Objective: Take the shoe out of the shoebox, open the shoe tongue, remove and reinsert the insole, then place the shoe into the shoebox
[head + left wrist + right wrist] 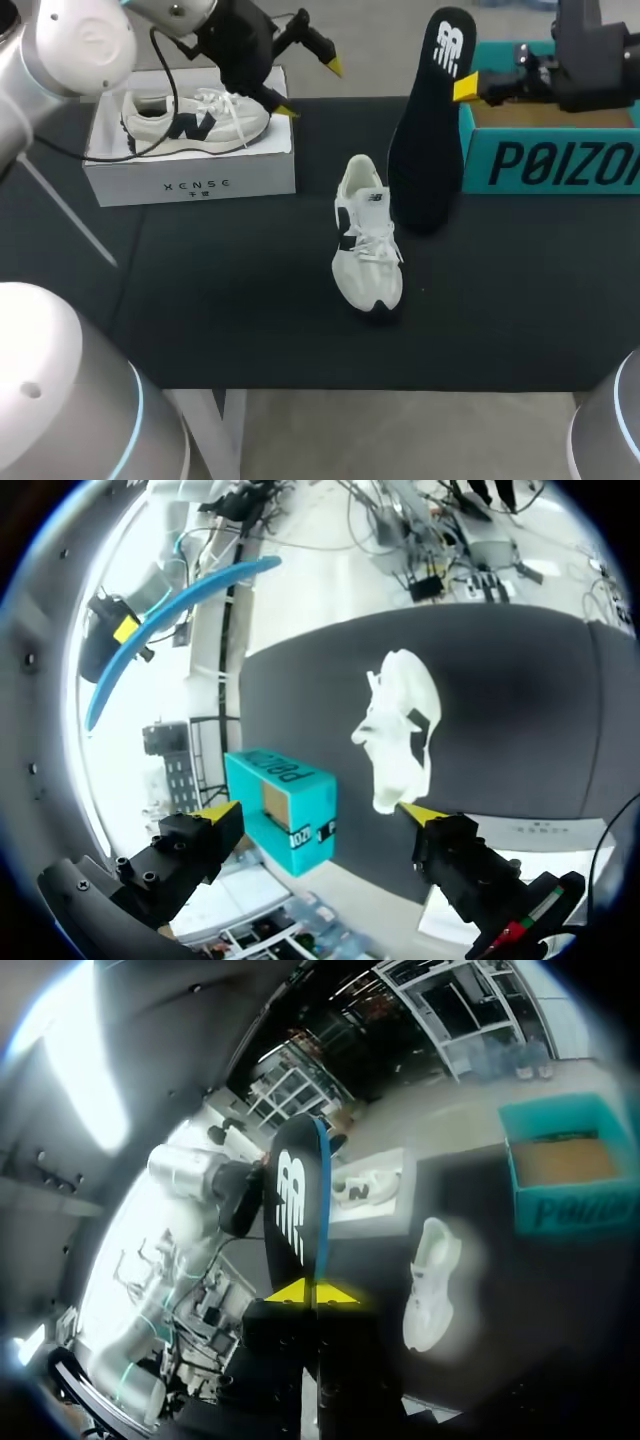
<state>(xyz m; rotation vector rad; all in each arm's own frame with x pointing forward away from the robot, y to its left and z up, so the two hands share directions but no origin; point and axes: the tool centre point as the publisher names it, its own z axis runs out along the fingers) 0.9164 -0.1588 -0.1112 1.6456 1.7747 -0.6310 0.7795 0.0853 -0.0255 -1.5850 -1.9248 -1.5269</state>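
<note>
A white shoe [367, 240] lies on the black table mat, toe toward the front edge; it shows too in the left wrist view [400, 730] and the right wrist view [430, 1280]. My right gripper [463, 90] is shut on the edge of the black insole [428, 130], which hangs upright to the right of the shoe, its lower end well above the mat. In the right wrist view the insole [295, 1215] rises from between the closed yellow tips [311, 1293]. My left gripper [310, 88] is open and empty above the right end of the white shoebox [190, 185], with its tips [320, 815] wide apart.
The white shoebox holds a second white shoe [195, 120]. An open teal shoebox [550, 160] stands at the back right, behind the insole, and is also seen in the wrist views [285, 810] [565, 1175].
</note>
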